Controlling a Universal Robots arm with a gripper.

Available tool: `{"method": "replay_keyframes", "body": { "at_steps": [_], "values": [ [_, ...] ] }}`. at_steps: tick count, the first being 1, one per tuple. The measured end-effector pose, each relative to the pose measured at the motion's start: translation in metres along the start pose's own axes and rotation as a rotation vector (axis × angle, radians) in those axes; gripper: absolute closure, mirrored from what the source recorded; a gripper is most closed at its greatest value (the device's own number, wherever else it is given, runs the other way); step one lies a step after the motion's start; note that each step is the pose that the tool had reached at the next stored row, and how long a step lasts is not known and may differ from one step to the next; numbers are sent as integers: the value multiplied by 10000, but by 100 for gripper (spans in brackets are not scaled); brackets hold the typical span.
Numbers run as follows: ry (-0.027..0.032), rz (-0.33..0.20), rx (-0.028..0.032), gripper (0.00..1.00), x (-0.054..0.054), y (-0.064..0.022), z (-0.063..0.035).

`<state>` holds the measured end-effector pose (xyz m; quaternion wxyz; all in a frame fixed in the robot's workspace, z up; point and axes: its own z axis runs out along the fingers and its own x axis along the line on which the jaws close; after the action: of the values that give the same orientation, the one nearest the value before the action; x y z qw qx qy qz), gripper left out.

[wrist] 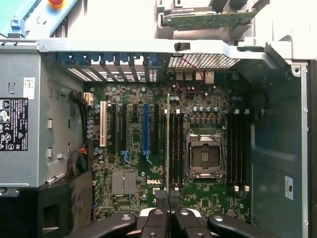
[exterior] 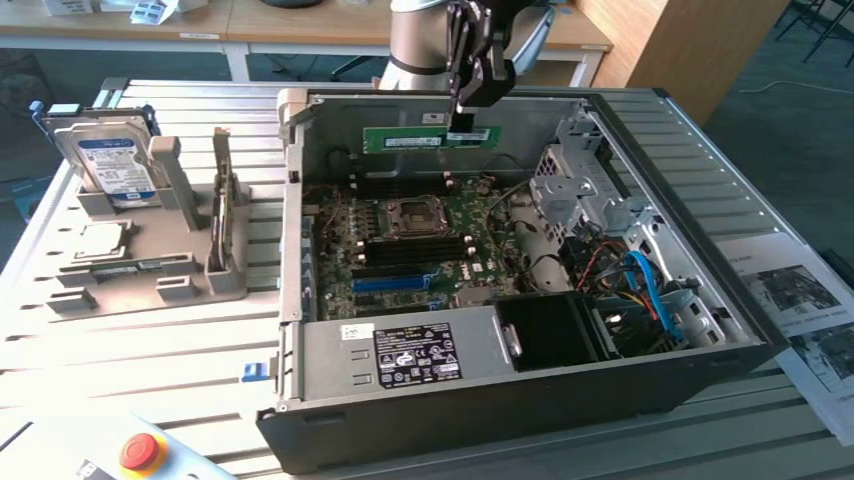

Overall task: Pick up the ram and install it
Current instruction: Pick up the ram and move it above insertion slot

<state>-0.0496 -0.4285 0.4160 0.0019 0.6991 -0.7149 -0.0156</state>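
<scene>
A robotics lab or workshop: a robot arm [exterior: 424,45] over an open computer case [exterior: 507,410] on a slatted metal tabletop [exterior: 160,345], a red stop button [exterior: 140,452], a parts holder [exterior: 200,285], printed sheets [exterior: 801,300], wooden desks [exterior: 307,30] behind.

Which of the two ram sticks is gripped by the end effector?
The ram above the open case: the end effector is shut on its upper edge. The other ram stands in the grey holder outside the case, untouched.
</scene>
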Motion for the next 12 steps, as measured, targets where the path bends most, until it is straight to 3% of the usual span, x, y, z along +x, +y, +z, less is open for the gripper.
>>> {"method": "replay_keyframes", "body": {
  "at_steps": [4, 7, 12],
  "values": [
    [-1, 1, -4, 89, 0, -2, 1],
    [-2, 2, -59, 89, 0, -17, 1],
    [0, 2, -62, 89, 0, -19, 20]
  ]
}}
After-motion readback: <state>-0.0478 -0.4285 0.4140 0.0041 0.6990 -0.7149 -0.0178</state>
